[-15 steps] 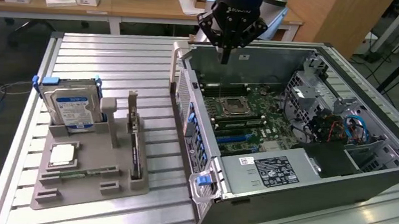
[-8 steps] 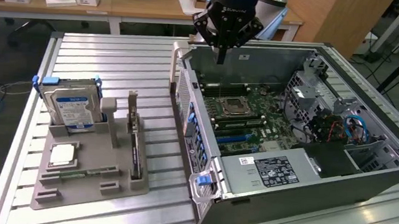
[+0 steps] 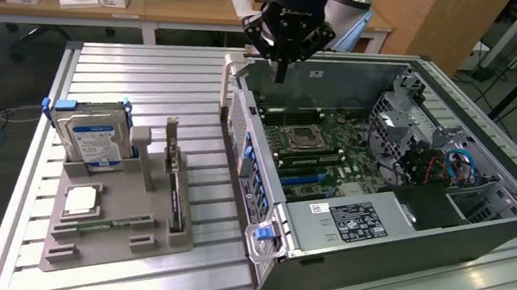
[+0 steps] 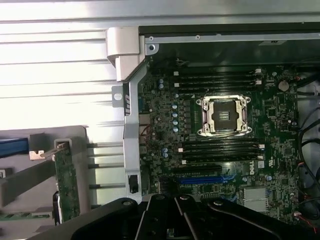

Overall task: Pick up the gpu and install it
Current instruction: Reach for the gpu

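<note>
The gpu (image 3: 175,183) (image 4: 65,183) stands on its long edge in a slot of the grey holder tray (image 3: 112,248), its silver bracket (image 4: 42,154) at one end. On the same tray, towards the exterior view's left, the hard drive (image 3: 93,139) with its blue-white label stands upright, and a square processor chip (image 3: 80,200) lies flat nearer the camera. The tray rests on the ribbed metal desk (image 3: 153,74), just beside the open computer case (image 3: 358,281), which lies on its side on the exterior view's right. Inside the case are the motherboard (image 3: 327,154) (image 4: 165,115) and its empty processor socket (image 3: 300,138) (image 4: 223,116). The pincer (image 3: 281,74) (image 4: 175,202) hangs above the far end of the case, fingers pressed together and holding nothing, well apart from the gpu.
</note>
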{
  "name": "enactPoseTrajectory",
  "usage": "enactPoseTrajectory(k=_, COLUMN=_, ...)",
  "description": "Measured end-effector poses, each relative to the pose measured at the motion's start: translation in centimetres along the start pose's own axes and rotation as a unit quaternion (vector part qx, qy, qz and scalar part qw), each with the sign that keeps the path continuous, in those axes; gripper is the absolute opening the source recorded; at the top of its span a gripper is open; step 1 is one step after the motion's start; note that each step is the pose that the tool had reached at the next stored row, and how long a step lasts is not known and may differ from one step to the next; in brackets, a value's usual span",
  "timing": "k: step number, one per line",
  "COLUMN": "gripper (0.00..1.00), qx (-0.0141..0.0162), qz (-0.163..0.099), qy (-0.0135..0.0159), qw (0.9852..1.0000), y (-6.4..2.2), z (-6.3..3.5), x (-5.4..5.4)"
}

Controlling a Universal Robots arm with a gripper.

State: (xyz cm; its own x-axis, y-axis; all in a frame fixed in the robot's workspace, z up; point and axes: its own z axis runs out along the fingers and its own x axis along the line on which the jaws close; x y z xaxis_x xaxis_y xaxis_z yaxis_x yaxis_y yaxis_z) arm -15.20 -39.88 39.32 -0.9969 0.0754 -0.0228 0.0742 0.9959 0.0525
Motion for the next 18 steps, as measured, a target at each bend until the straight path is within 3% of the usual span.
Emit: enactPoseTrajectory(k=18, gripper=0.11, qx=-0.0017, qz=0.000, qy=0.0001, qw=1.0000, y=-0.14, z=-0.04, x=1.9)
